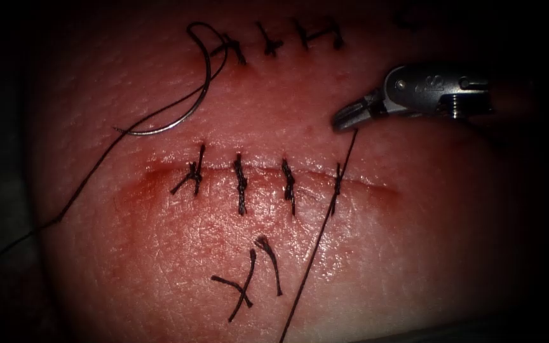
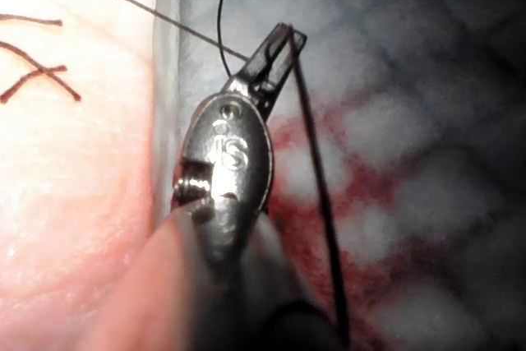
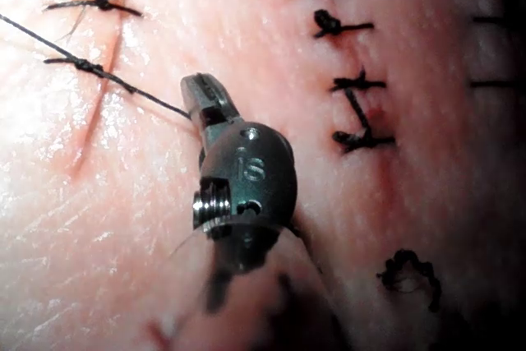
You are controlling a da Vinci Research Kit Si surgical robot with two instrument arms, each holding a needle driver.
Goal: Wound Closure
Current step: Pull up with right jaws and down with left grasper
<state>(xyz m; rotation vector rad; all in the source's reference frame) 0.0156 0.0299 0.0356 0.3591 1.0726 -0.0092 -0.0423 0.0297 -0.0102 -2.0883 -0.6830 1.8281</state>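
The tissue (image 1: 414,241) carries a sideways cut (image 1: 376,184) closed by several dark stitches. My right tool (image 1: 345,119) hovers beyond the cut's right part, jaws shut on the thread (image 1: 325,219). That strand runs taut through the rightmost stitch (image 1: 337,181) and down to the near edge. In the right wrist view the right tool (image 3: 201,92) pinches this thread (image 3: 123,84). My left tool (image 2: 283,41) sits off the tissue's edge, shut on the thread (image 2: 320,187). The curved needle (image 1: 193,109) lies loose on the tissue beyond the cut's left end, held by neither tool.
A second row of stitches (image 1: 300,35) crosses the far part of the tissue. Cut ends of thread (image 1: 246,289) lie on the near side of the cut. Red fluid (image 1: 141,184) stains the cut's left end. A stained cloth (image 2: 386,178) lies under the left tool.
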